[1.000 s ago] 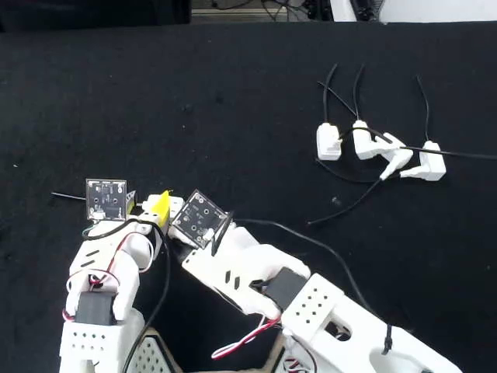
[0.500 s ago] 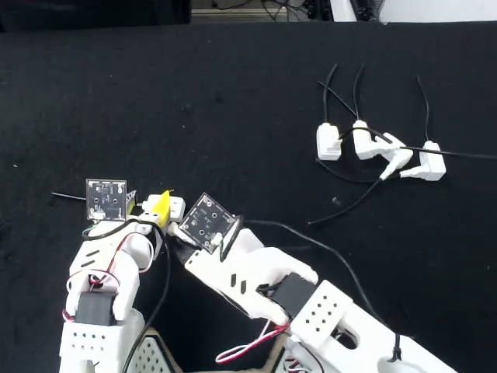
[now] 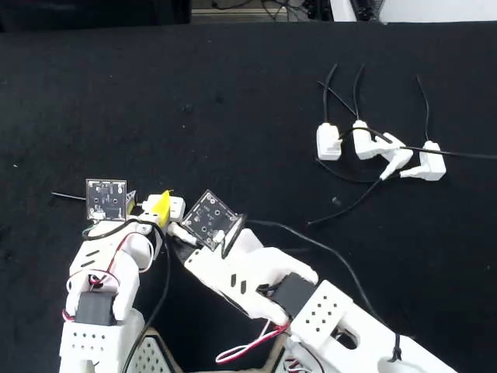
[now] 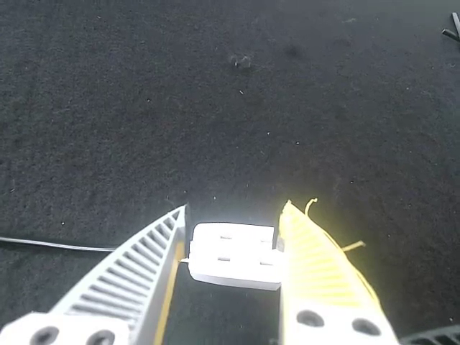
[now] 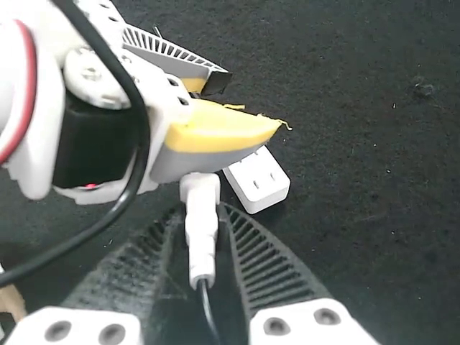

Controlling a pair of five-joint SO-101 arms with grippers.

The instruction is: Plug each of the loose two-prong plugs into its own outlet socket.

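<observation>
right pincer (image 5: 202, 210) holding plug (image 5: 200, 248) edged slightly right in lower centre, left pincer (image 4: 235, 210) stayed put half open above outlet socket (image 4: 233, 253)

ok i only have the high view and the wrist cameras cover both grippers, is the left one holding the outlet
Observer: No. The white outlet block lies loose beneath the left gripper's white and yellow fingers, slotted face toward its camera.
Operator: and the right one, has it got a plug
Observer: Yes. The right gripper is shut on a white plug, with the black cord trailing back between its fingers.
Operator: is it in the socket yet
Observer: Cannot tell. The plug's front end passes under the left arm's yellow finger, beside the block, and the prongs are hidden.
</observation>
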